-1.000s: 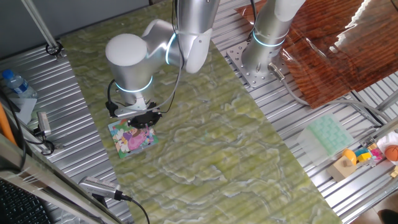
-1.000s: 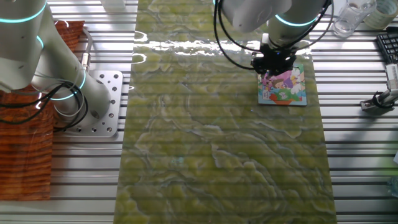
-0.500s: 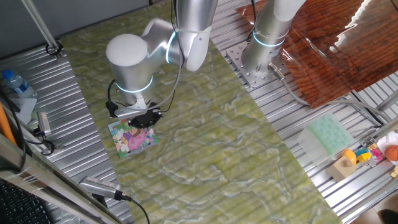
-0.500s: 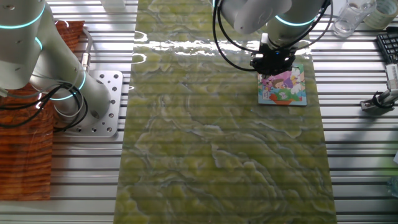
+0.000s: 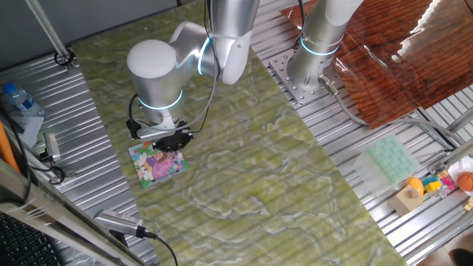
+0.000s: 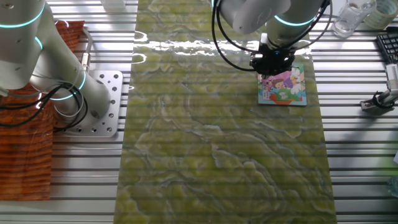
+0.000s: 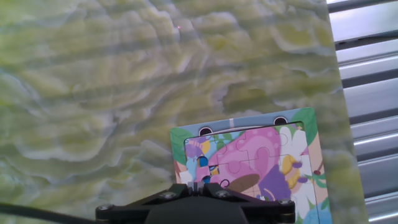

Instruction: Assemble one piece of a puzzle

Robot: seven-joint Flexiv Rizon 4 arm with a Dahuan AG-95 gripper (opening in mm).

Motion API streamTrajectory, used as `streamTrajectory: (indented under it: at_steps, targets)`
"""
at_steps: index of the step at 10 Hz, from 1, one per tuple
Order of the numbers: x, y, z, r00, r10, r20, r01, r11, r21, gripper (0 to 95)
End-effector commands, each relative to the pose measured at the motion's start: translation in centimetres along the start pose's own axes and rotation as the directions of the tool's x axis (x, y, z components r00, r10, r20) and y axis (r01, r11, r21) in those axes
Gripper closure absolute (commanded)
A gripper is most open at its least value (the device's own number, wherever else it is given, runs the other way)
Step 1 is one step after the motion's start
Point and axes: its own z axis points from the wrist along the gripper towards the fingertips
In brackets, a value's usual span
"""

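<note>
While hand [image 5: 169,142] hovers low over puzzle [image 7: 255,162], board edge nearest arm sits straight below fingertips. Fingers look pinched together; piece between them too small to confirm, grip unclear. Puzzle flat on counter [image 6: 217,155].

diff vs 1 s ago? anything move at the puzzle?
The hand has stayed still over the near edge of the puzzle; nothing visibly taken or let go. The puzzle lies where it did on the green mat.
</note>
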Motion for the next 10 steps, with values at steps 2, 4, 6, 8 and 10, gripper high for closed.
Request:
streamTrajectory:
  at_steps: [2, 4, 6, 8, 10]
  targets:
    - [0.0, 0.0, 0.0, 1.000, 0.000, 0.000, 0.000, 1.000, 0.000, 95.0]
    - [0.0, 0.0, 0.0, 1.000, 0.000, 0.000, 0.000, 1.000, 0.000, 95.0]
    - [0.0, 0.0, 0.0, 1.000, 0.000, 0.000, 0.000, 1.000, 0.000, 95.0]
    - [0.0, 0.0, 0.0, 1.000, 0.000, 0.000, 0.000, 1.000, 0.000, 95.0]
    - [-1.6, -0.6, -2.5, 0.728, 0.685, -0.029, -0.685, 0.728, -0.003, 95.0]
